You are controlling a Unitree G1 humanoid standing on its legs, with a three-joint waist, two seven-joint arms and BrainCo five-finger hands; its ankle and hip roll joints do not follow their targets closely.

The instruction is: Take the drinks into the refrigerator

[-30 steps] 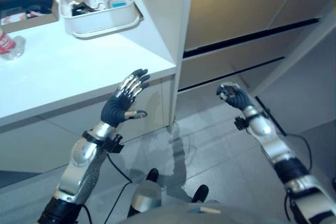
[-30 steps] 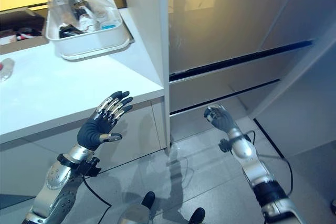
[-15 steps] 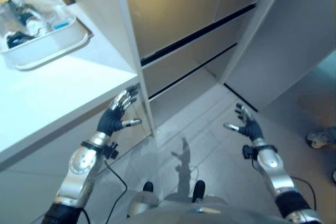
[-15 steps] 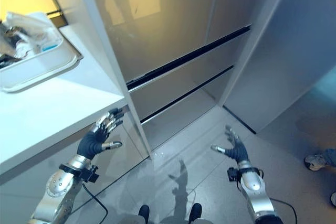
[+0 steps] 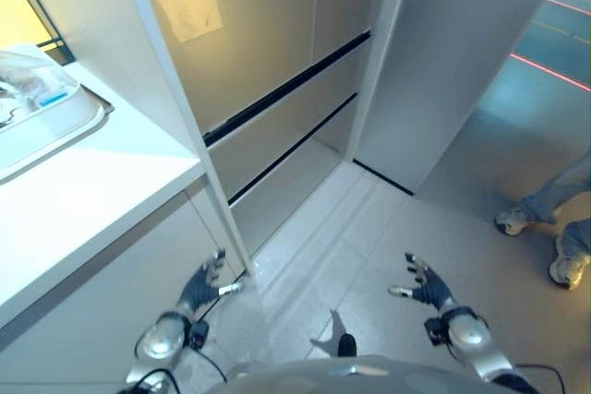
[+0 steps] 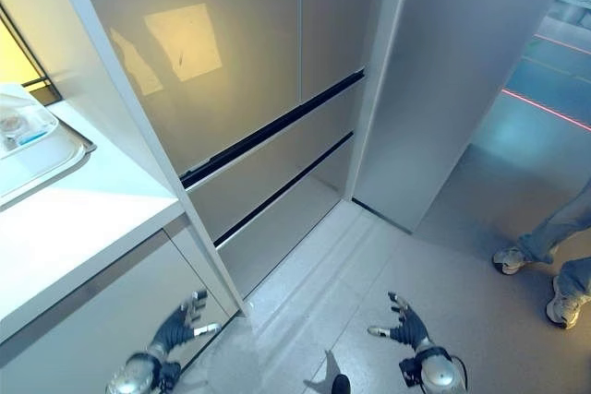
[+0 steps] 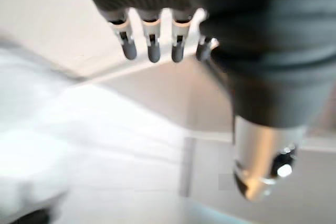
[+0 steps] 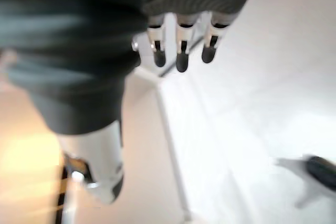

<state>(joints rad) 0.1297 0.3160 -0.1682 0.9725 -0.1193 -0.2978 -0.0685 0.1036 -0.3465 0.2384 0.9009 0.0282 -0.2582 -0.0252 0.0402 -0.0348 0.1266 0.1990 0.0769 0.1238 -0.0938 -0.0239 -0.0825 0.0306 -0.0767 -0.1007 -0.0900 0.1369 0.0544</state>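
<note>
The refrigerator [image 5: 268, 53] stands ahead with beige-grey doors shut and two dark horizontal seams across its lower drawers [image 6: 268, 168]. My left hand [image 5: 199, 291] hangs low by the counter's end panel, fingers straight and spread, holding nothing. My right hand [image 5: 423, 285] is low over the grey floor, fingers also spread and empty. In the wrist views the left hand's fingers [image 7: 152, 48] and the right hand's fingers [image 8: 181, 56] stick out straight. No drink is in either hand.
A white counter [image 5: 83, 200] runs along the left with a white tray [image 5: 51, 122] of items on it. A tall white panel [image 5: 175, 108] separates counter and refrigerator. A person's legs and shoes [image 5: 554, 228] stand at the right on the grey floor.
The camera has swung right and up, so the counter and tray slid left and the refrigerator fills the middle. Both hands sank lower in view; the left stayed open and the right opened. A person's legs came into view.
</note>
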